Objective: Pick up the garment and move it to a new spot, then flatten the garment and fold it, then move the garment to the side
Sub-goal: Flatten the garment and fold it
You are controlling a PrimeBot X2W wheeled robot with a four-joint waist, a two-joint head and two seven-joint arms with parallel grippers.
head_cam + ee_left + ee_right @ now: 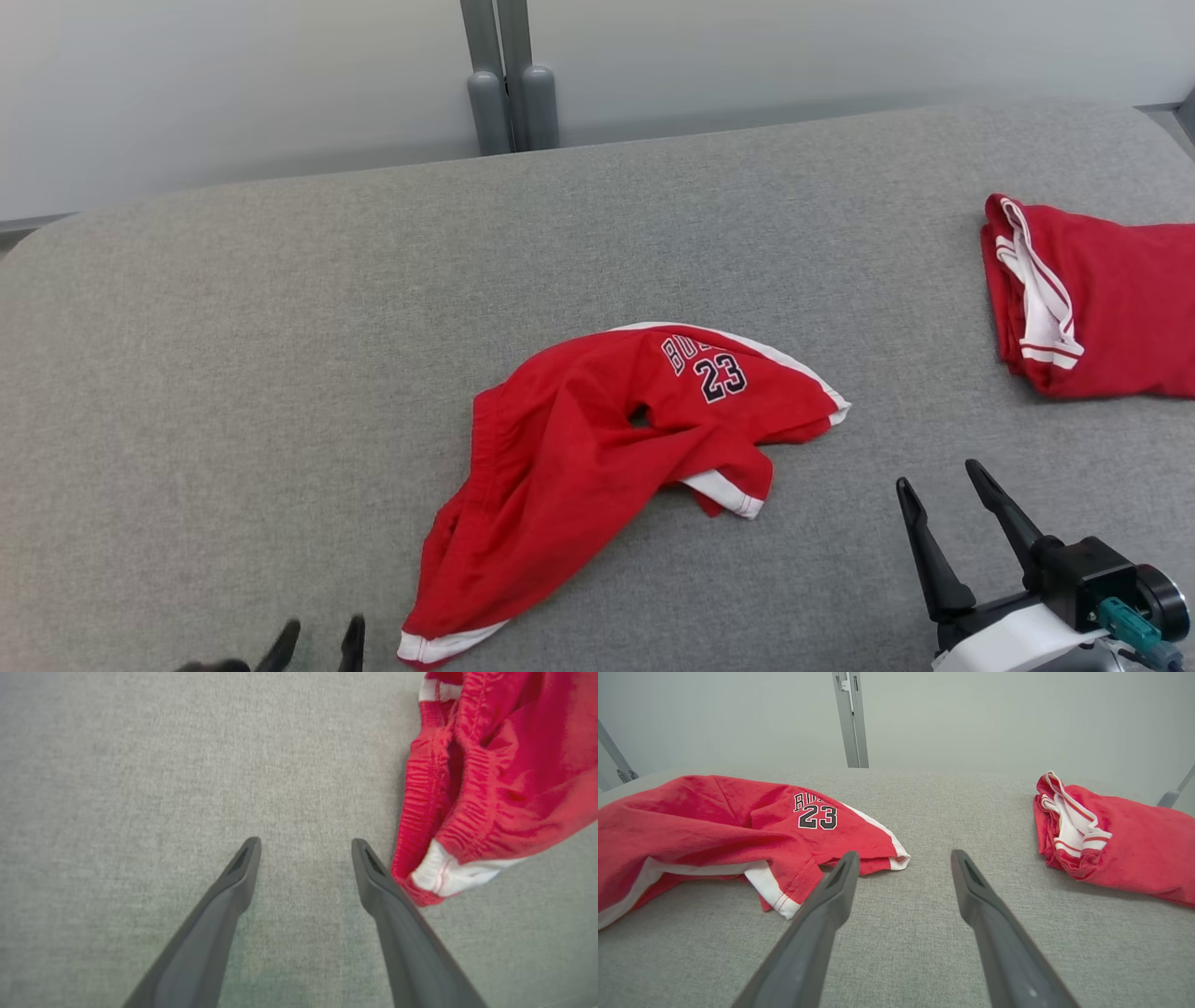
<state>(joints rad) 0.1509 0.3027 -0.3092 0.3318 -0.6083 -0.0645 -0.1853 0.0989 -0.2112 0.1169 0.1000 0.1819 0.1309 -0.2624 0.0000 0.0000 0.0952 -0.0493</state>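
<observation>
Item: one red garment (597, 439), a pair of sports shorts with white trim and the number 23 printed in dark figures under partly hidden lettering. It lay crumpled and unfolded near the middle of the grey fabric-covered table (233, 373), its printed leg turned toward the far right and its lowest white-edged corner reaching the near edge of the head view. Its ribbed elastic waistband was bunched along the side nearest the left gripper (306, 841). That gripper was low over bare table just left of the garment's near corner, its two dark fingers spread wide with nothing between them; one finger (387, 891) ran close alongside the white-trimmed corner, and contact could not be judged. The right gripper (938, 476) hung at the near right of the table, also wide open and empty, pointing toward the far side and apart from the cloth. In the right wrist view the garment's printed leg lay to the left of its fingers. Also present: a second red garment (1102, 299) with white and red striped trim, loosely folded, at the far right of the table, well apart from the first. Two grey posts (512, 93) stood behind the table's far edge against a pale wall (233, 84).
</observation>
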